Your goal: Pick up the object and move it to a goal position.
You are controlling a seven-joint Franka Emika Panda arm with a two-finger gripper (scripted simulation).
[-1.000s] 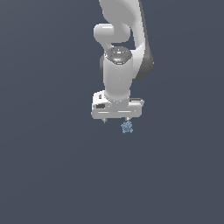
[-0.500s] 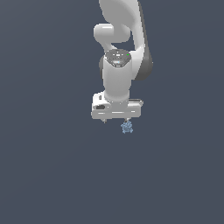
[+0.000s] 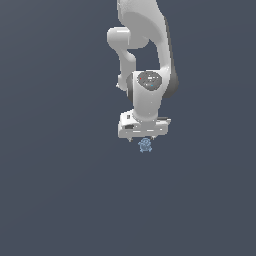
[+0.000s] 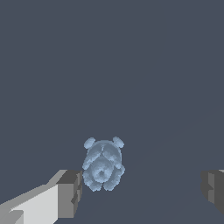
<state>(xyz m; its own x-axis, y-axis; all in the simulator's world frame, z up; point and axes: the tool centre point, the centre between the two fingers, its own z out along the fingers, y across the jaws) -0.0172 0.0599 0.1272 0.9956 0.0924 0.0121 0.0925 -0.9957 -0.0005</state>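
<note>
Claw (image 4: 142,188) spread wide over the object (image 4: 103,165), which sits hard by one finger (image 4: 69,192) — centre it between both before closing, I'd say.

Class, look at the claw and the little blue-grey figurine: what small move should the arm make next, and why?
Probably shift the claw sideways to centre it, then close. In the wrist view the claw is open, and the figurine sits right beside one finger, far from the other; closing now might just nudge it.

The arm (image 3: 150,65) points straight down, fingers (image 4: 70,192) spread wide.
</note>
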